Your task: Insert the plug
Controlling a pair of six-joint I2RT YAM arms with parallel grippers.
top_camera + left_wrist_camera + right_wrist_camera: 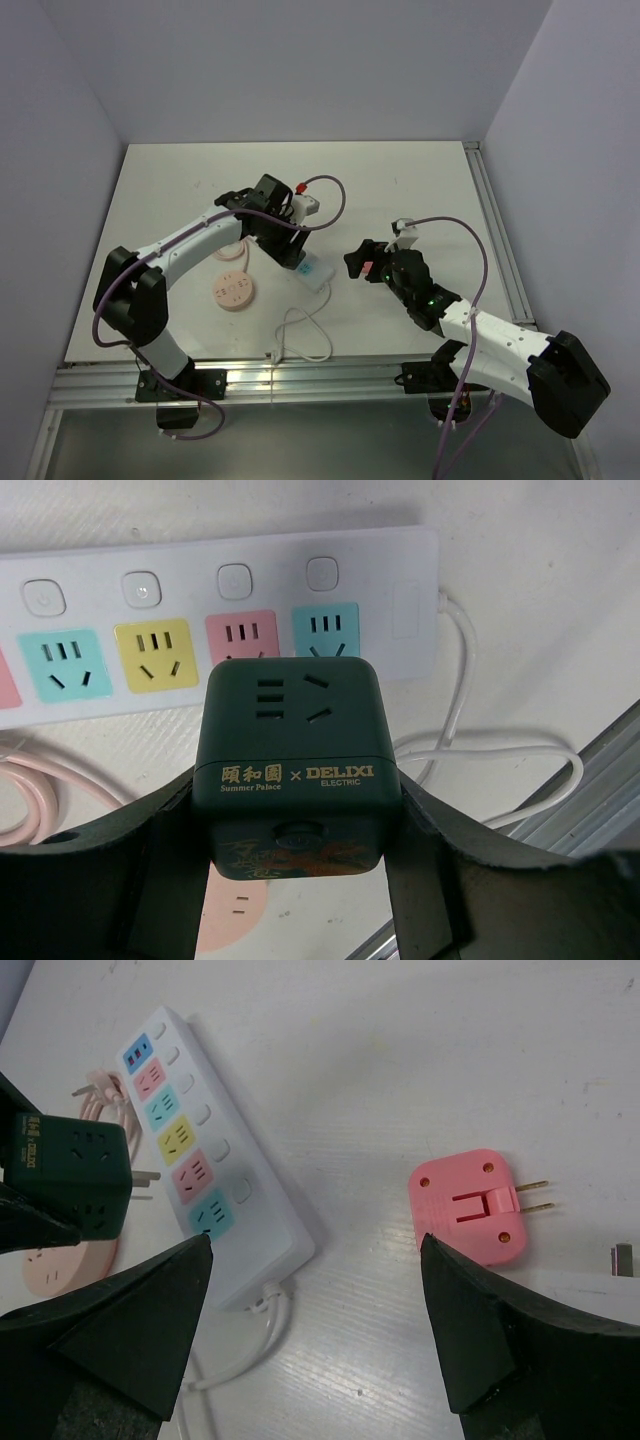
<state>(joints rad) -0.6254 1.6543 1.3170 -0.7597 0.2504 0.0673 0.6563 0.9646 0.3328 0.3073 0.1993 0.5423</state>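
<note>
The plug is a dark green cube adapter (290,740) with gold lettering, and my left gripper (300,845) is shut on its two sides. It hangs over the white power strip (180,565), above the row of coloured sockets. In the right wrist view the cube (85,1175) shows bare prongs pointing toward the strip (270,1200), apart from its face. My right gripper (315,1260) stands open and holds nothing, above the table between the strip's cable end and a pink flat adapter (468,1205). From above, the left gripper (290,250) sits over the strip (315,270), with the right gripper (362,262) just right of it.
A round pink disc (233,291) lies left of the strip. The strip's white cable (300,335) loops toward the metal rail (300,375) at the table's near edge. A pink cable (30,790) curls near the strip's far end.
</note>
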